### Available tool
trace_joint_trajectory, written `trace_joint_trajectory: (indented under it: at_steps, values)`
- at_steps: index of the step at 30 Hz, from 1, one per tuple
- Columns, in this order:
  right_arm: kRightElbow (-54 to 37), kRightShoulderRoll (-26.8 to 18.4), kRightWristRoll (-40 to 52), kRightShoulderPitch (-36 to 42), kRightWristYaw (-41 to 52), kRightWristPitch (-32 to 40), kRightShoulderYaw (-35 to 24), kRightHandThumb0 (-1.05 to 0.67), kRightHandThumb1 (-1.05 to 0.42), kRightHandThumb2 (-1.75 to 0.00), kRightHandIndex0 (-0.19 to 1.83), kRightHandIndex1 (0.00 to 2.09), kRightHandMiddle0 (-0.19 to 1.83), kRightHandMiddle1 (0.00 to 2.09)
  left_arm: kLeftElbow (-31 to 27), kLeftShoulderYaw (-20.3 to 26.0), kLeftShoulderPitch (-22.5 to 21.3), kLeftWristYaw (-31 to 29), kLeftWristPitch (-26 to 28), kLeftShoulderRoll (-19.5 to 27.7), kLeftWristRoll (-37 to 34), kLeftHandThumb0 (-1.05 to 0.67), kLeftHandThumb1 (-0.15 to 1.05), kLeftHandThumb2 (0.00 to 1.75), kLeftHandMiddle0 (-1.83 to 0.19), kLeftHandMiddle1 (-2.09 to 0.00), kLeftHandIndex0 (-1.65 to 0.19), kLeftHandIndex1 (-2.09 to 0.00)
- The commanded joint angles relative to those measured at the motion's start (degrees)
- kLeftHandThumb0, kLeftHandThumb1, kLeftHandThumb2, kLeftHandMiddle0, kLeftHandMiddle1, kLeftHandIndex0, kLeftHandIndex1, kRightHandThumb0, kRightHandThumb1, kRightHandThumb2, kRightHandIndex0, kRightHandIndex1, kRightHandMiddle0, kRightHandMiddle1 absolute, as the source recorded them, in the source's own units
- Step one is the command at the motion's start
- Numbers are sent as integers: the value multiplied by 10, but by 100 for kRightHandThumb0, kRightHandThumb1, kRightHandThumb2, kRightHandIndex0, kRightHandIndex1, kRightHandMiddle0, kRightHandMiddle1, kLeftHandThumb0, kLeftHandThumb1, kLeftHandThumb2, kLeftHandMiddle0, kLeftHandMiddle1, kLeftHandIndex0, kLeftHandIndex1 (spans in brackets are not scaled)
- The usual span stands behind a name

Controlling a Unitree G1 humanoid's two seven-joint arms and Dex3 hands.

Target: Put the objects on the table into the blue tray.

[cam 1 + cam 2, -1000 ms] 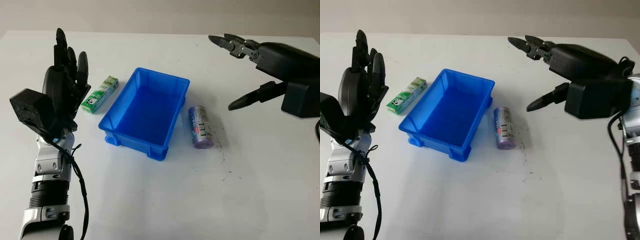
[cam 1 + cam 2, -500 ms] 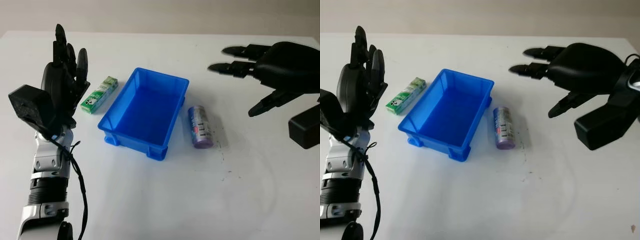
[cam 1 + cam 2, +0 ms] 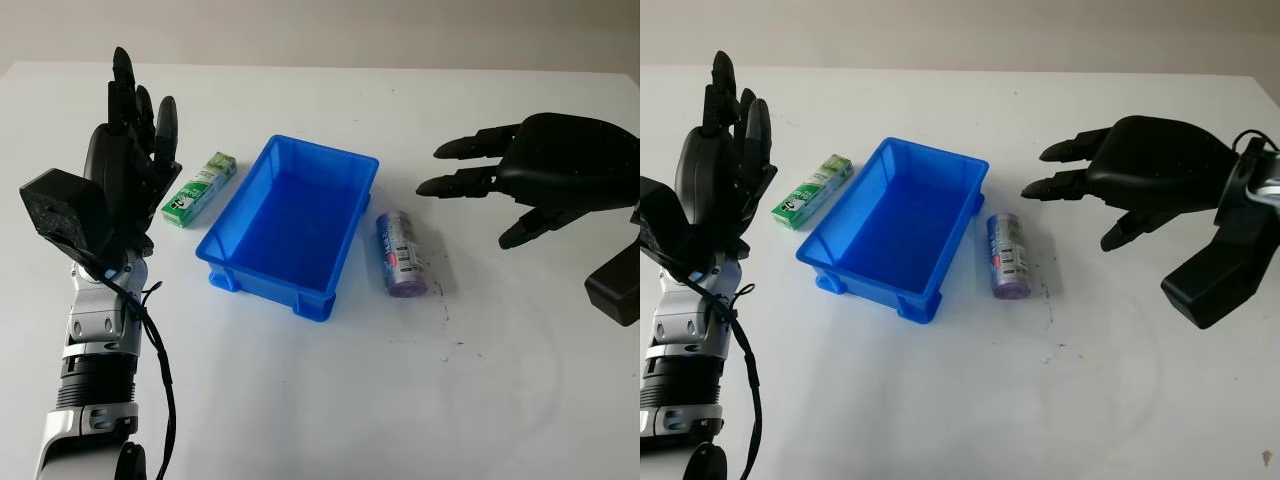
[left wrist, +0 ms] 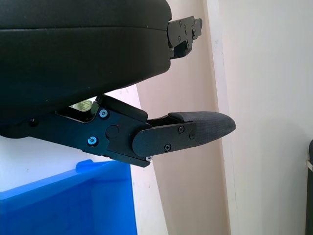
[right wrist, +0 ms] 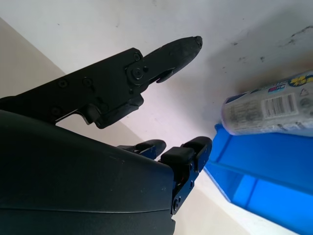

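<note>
right hand [image 3: 540, 185]: yours is open and holds nothing. It hangs above the counter [image 3: 330, 390] toward the right edge, palm down, fingertips aimed at the tray and touching nothing. In the right wrist view you see the can's end and the tray's corner past the fingers [image 5: 171, 51].
left hand [image 3: 125, 170]: open, holds nothing. It hangs level above the counter's left side with fingers pointing forward, clear of the green pack.
blue tray [image 3: 345, 165]: sits mid-counter, turned at an angle to the counter edges. You see only bare blue floor inside.
purple can [image 3: 402, 254]: lies on its side on the counter, just beside the tray's right wall, outside it. Label faces up. Your right hand's fingertips are above and beyond it, apart from it.
green pack [image 3: 200, 188]: lies flat on the counter just off the tray's left wall, outside it, between the tray and your left hand.
counter: white, with a few dark specks near the can.
</note>
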Motion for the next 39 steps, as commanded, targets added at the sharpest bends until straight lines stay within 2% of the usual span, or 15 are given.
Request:
trace_joint_trajectory:
  at_steps: [1,10,28,39]
  values:
    - [-2,-8,-13,-13,-24,-7,10,-47,-84,-5,49,10,53,10,7,2,-9,2,-9,4,1,-75,105,53,18,-5,19,-2]
    - [21,7,-34,-21,-86,-6,44,-43,-79,-5,52,9,56,8,7,-4,-7,-6,-12,7,3,-75,105,54,18,-5,19,-2]
    - [28,41,-11,-33,-96,-18,54,-45,-79,-5,53,7,56,7,6,-3,-6,6,-14,5,10,-76,105,54,19,-5,19,-1]
    - [19,42,-21,-30,-112,-26,68,-47,-77,-5,54,7,57,8,1,-3,-4,8,-11,4,9,-75,105,54,19,-5,19,0]
